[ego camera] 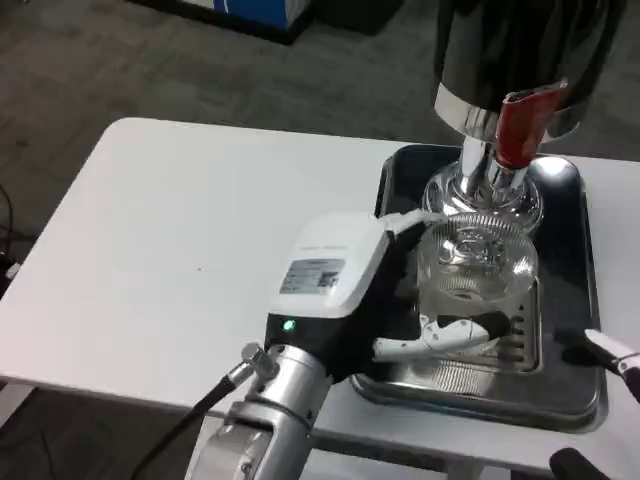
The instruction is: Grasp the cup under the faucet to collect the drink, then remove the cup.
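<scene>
The fingers (425, 345) of the left hand (345, 275) wrap around the one clear cup (475, 265), a white and black one curling across its near lower side and another reaching along its upper left edge, so this hand holds the cup. The cup stands upright on the slotted grate (490, 365) of the one metal tray (480, 400), directly below and in front of the faucet (525, 125), whose red handle hangs just above the cup's far rim. The hand's white back, with a small printed label, lies to the left of the cup, and behind it the black wrist shows one green light before joining the silver left forearm (265, 425), which comes up from the bottom edge with one black cable running beside it. The faucet belongs to the single dark, shiny dispenser (520, 50), whose chrome foot sits at the far end of the tray behind the cup. At the right edge, one white and black tip of the right hand (615, 355) shows near the tray's right rim, apart from the cup; I cannot tell whether that hand is spread or curled. The tray rests at the right side of the one white worktop (180, 240).
</scene>
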